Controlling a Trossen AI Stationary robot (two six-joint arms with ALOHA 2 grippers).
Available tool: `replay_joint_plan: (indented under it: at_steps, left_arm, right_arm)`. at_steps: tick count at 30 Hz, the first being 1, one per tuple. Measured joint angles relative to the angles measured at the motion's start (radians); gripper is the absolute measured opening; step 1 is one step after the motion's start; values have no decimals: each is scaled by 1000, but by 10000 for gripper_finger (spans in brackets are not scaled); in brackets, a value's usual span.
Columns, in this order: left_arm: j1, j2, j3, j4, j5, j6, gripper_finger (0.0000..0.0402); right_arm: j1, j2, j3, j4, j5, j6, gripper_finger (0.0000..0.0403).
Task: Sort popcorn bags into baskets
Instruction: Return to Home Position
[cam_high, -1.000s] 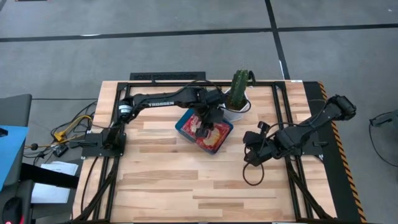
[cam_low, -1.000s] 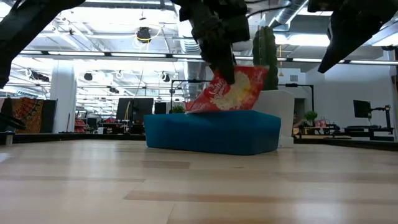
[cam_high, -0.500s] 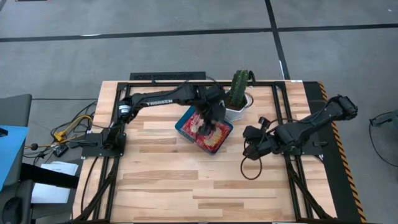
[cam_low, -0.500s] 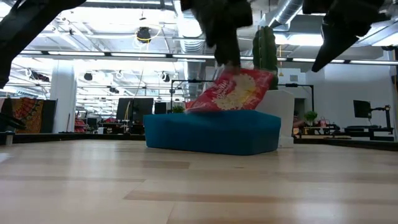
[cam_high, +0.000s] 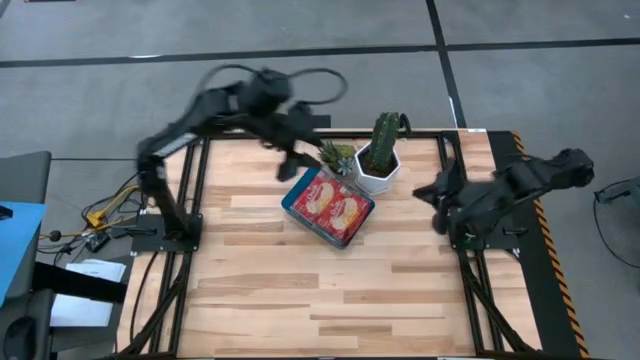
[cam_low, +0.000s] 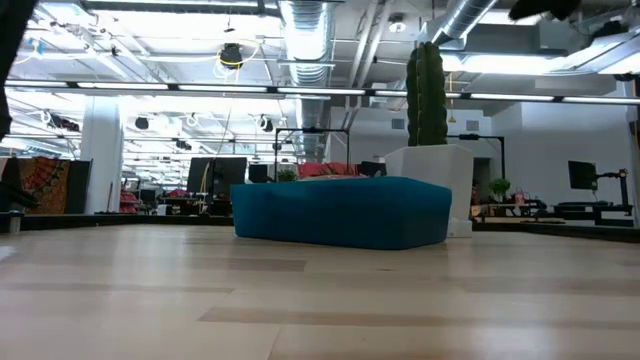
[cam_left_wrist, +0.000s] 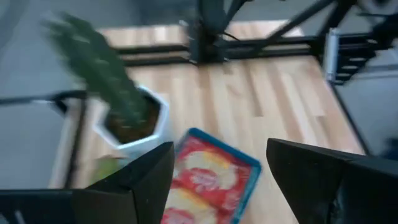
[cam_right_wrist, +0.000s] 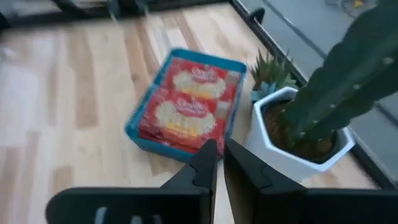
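The teal tray (cam_high: 290, 203) stands at the table's middle, toward the far side. Red popcorn bags (cam_high: 330, 205) with cream picture panels lie flat in it, two side by side on top; they also show in the left wrist view (cam_left_wrist: 205, 180) and the right wrist view (cam_right_wrist: 186, 106). In the low view only a red sliver (cam_low: 340, 170) shows above the tray's rim (cam_low: 340, 212). My left gripper (cam_left_wrist: 219, 149) is open and empty, high above the far side of the table (cam_high: 297, 160). My right gripper (cam_right_wrist: 219, 149) is shut and empty, at the table's right (cam_high: 438, 195).
A white hexagonal pot with a tall cactus (cam_high: 380, 150) stands just beyond the tray's right corner, and a small succulent (cam_high: 335, 155) stands beside it. Bare wood (cam_high: 300, 290) fills the near half of the table. Black frame rails (cam_high: 470, 290) run along both sides.
My left gripper has let go of the tilted popcorn bag, risen and swung back toward the table's far left. The bag has dropped flat into the tray with the others. My right gripper has drawn back toward the table's right edge.
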Motion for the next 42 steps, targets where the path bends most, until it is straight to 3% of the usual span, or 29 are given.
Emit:
replay_joint_plan:
  at_steps: [2,6,9,17,21,25,33,35,42]
  left_arm:
    - [3,-70,-19,0,-44,12,247]
    - [27,-247,-197,92,48,27,247]
    - [29,-406,-466,290,59,-24,247]
    - [9,-862,-1322,960,-106,-311,247]
    - [-4,-1048,-1659,1203,-134,-449,247]
    - [-34,-1193,-1913,1415,-168,-546,247]
    - [-167,-1375,-2209,1574,-468,-631,247]
    - [-211,-1398,-2245,1584,-529,-631,247]
    - [-317,-1403,-2261,1474,-648,-659,247]
  right_arm:
    - [1,-57,-1,-2,-12,-6,52]
    - [10,-213,-72,131,9,-94,52]
    - [7,-387,-179,302,12,-153,52]
    - [7,-772,-490,563,64,-168,52]
    - [6,-790,-595,616,59,-168,52]
    - [5,-755,-713,724,34,-119,52]
    - [0,-788,-986,1025,-82,-50,52]
    - [1,-791,-1037,1112,-118,-32,52]
    - [-10,-756,-1045,1089,-151,-54,52]
